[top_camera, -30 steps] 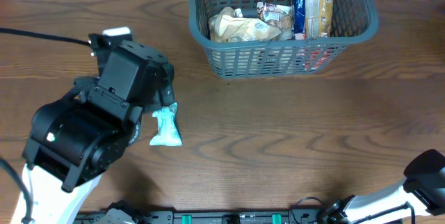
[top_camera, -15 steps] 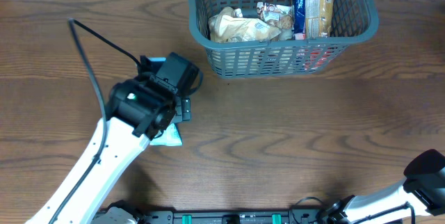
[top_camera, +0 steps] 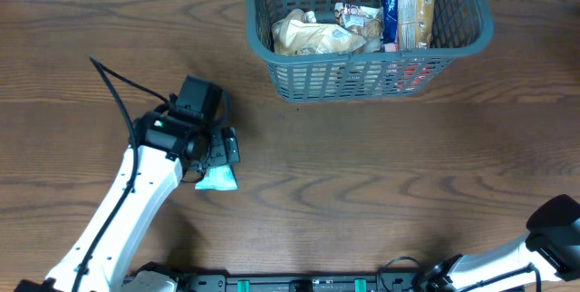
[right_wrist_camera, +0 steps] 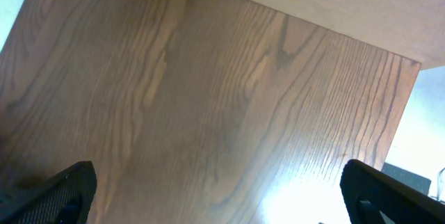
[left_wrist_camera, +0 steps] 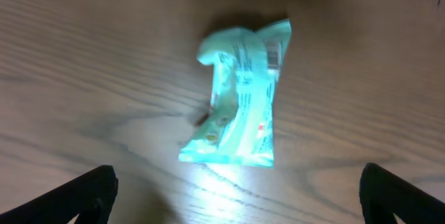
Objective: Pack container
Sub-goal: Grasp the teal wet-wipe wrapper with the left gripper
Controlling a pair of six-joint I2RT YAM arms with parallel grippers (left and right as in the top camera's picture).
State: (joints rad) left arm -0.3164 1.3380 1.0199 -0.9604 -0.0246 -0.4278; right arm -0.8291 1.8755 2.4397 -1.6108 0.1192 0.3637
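1. Spread wide, the left gripper [left_wrist_camera: 240, 195] hangs over the packet [left_wrist_camera: 240, 99]. Its jaws stand to either side, clear of the film, and nothing is held.
2. Right gripper [right_wrist_camera: 219, 196]: likewise spread and empty, with only bare counter [right_wrist_camera: 208, 99] under it.
3. Container [top_camera: 353, 79]: at the far edge of the counter, right of centre, upright and well apart from the packet [top_camera: 217, 180], which lies flat at near left.
4. Handling, container: judged stiff moulded plastic, light for its bulk and not fragile. If it must be shifted, the thick rim is the place to take hold. The open top lets items be dropped in without moving it.
5. Handling, packet: judged very light, soft and crinkly, with slippery film. It is crumpled and twisted at the barcode end. Best pinched across the narrower middle of the body, since the loose twisted end would likely fold or slide out.
6. Count on the counter: one packet, one container.
7. Count inside the container:
   - one tan bag [top_camera: 313, 36], lying crumpled;
   - one blue pack [top_camera: 391, 6], lying down;
   - one orange pack [top_camera: 417, 4], lying down beside the blue pack;
   - small wrappers [top_camera: 355, 18] between the bag and the packs, number not readable.
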